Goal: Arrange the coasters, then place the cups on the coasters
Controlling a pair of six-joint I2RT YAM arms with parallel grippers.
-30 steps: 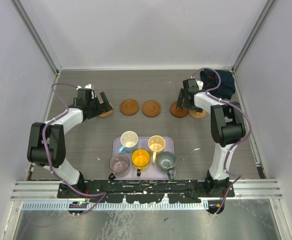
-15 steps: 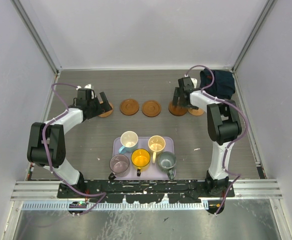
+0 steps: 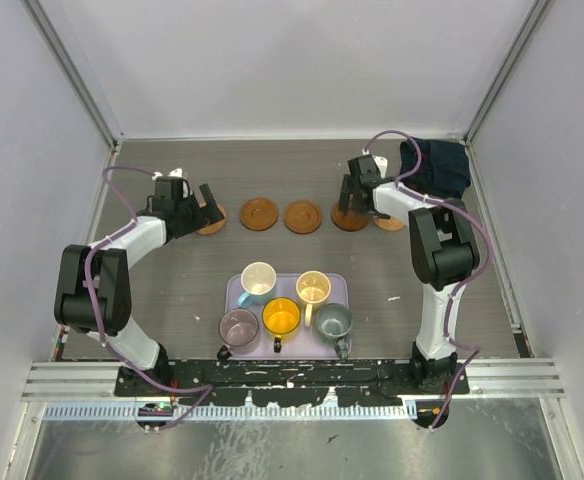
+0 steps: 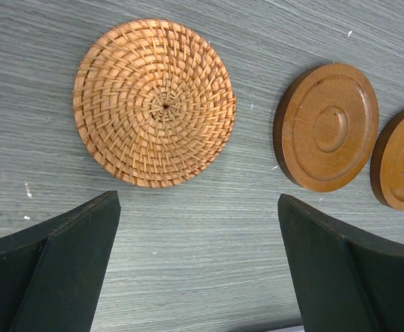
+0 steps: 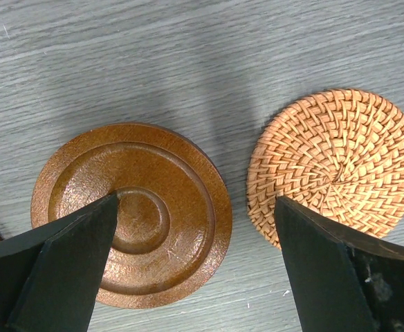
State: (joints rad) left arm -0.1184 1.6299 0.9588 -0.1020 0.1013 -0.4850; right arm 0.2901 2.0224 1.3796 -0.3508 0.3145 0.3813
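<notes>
Right gripper: stands wide open, empty, down at a brown wooden coaster beside a woven coaster. Left gripper: gapes open, empty, just short of the leftmost woven coaster.

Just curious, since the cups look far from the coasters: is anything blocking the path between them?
Nothing visible does. Only bare table lies between the tray of cups and the row of coasters. The open left hand hovers at one end of the row; the right hand is down at the other, sliding the brown coaster left.
</notes>
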